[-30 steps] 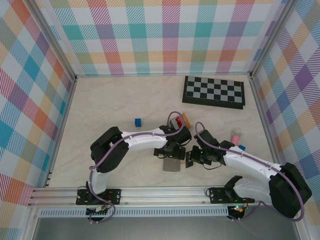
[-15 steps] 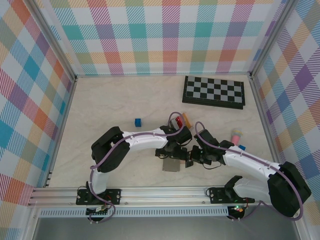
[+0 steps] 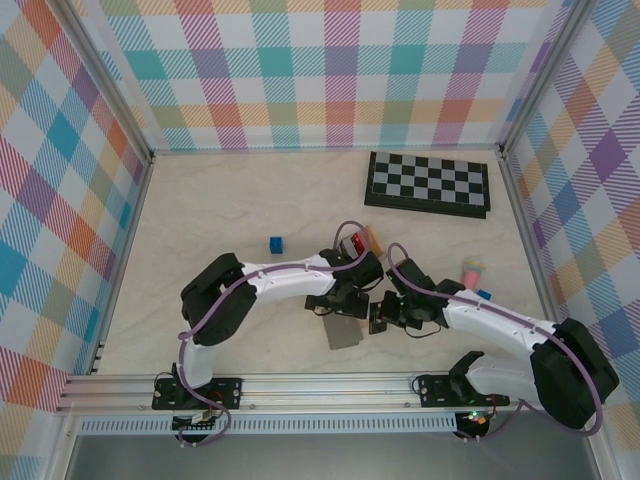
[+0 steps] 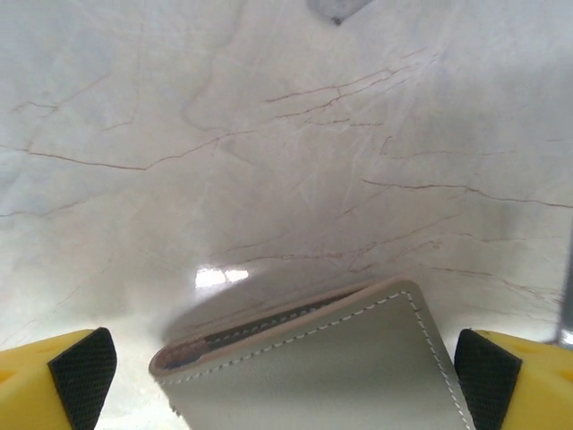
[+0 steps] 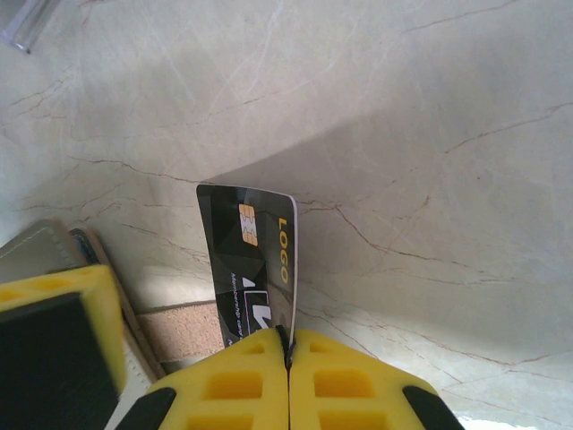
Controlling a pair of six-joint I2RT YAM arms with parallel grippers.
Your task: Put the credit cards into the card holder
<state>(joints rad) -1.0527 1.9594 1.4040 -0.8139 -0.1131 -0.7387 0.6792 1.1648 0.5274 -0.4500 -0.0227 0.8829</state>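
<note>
well behind the card holder (image 3: 343,332) lie a blue cube (image 3: 276,244) and chessboard (image 3: 428,184).

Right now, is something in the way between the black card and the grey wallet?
No loose thing lies between them. The black card, pinched in the right gripper, hangs beside the card holder. But the open left gripper straddles the holder, one of its fingers close beside the card.

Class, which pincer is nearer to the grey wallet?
Left. The left pincer hangs open right over the wallet; the right pincer sits just beside it, shut on a black card.
</note>
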